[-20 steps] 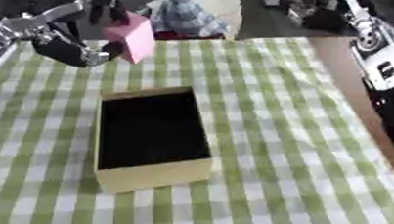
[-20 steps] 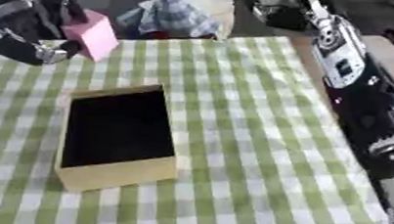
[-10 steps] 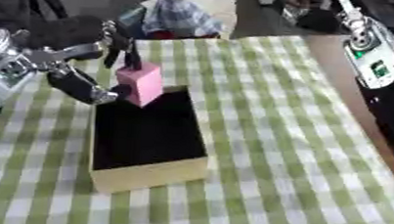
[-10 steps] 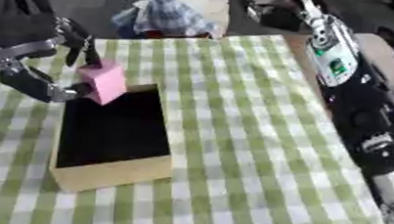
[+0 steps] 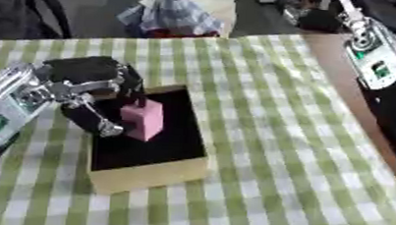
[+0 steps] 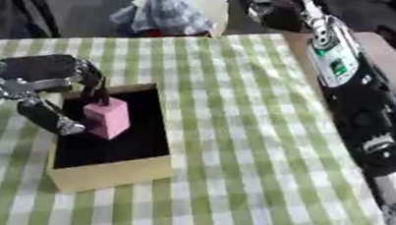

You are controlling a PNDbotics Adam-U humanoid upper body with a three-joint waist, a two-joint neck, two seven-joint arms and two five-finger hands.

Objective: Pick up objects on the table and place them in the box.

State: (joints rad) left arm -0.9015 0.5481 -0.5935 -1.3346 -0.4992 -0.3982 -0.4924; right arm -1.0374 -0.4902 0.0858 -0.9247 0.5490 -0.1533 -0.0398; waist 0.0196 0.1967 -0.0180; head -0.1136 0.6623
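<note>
Pink block (image 5: 142,120) pinched by left robot hand (image 5: 99,96) over box (image 5: 146,173); right robot hand partly seen.

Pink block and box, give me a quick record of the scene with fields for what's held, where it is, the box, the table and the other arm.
held: pink block, pinched by the left hand
block position: over the dark inside of the box, tilted
box: tan box, open top, black interior
table: green and white checked cloth
right arm: along the right edge, hand partly in view
</note>
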